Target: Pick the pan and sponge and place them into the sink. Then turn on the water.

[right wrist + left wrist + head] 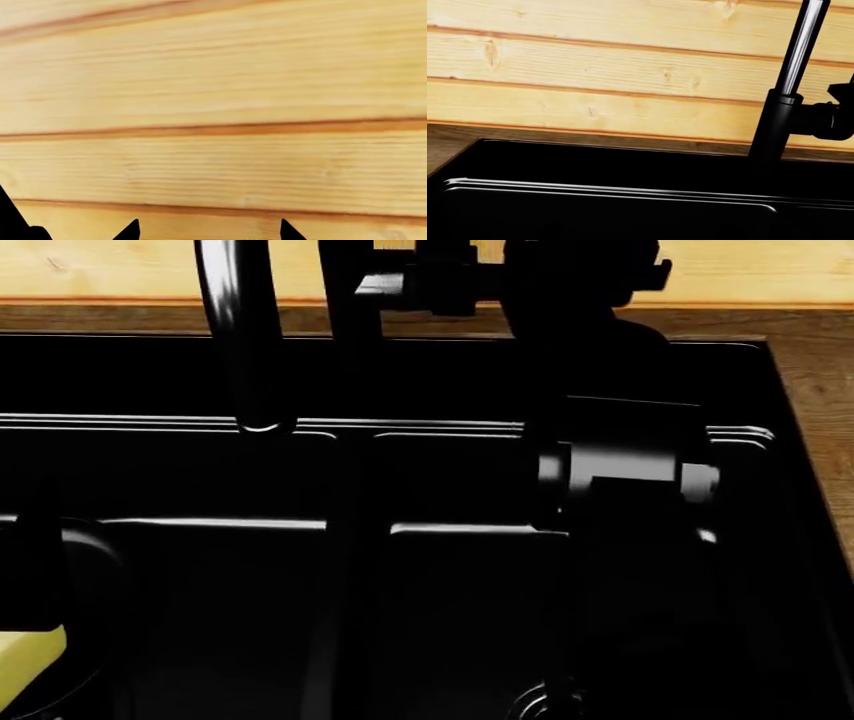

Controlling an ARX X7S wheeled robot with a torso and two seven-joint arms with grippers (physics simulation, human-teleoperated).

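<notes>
- In the head view your right arm rises up the right of the frame, over the black sink (441,530), and ends at the upper centre beside the faucet (240,340).
- The right tool (400,285) sits by the faucet's side lever there; everything is black on black, so you cannot tell whether it touches the lever.
- In the right wrist view two dark fingertips (129,231) show at the lower edge with a gap between them, nothing held, facing the wooden plank wall (213,100); the right tool looks spread.
- The sponge (30,665) lies at the lower left of the head view, down in the left basin.
- The pan is probably the dark curved rim around the sponge, but it is hard to separate from the basin.
- No stream shows below the spout.
- The left wrist view shows the sink's back rim, the brown desk (447,137) and the faucet column; your left tool is out of frame.
</notes>
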